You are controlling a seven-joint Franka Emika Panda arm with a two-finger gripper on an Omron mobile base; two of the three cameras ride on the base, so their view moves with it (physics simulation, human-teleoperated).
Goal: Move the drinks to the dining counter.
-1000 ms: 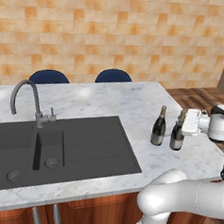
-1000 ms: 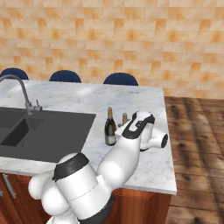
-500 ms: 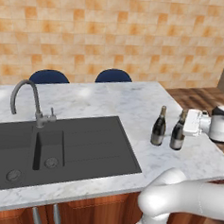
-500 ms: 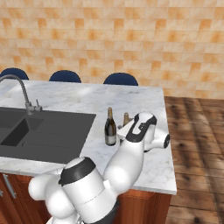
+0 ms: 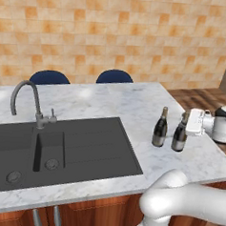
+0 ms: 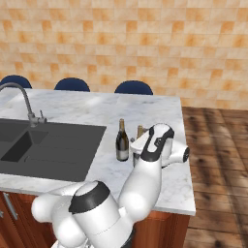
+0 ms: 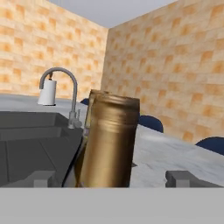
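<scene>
Pincer [image 7: 109, 177] level, spread around wine bottle [image 7: 109, 144] neck.

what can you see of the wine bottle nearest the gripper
The nearer wine bottle is dark glass with a gold foil neck and a pale label low on its body. It stands upright on the marble dining counter near the right end, right of the black sink and beside a second bottle, apart from it. The gripper sits level with its neck, fingers spread either side of the foil and not closed on it.
</scene>
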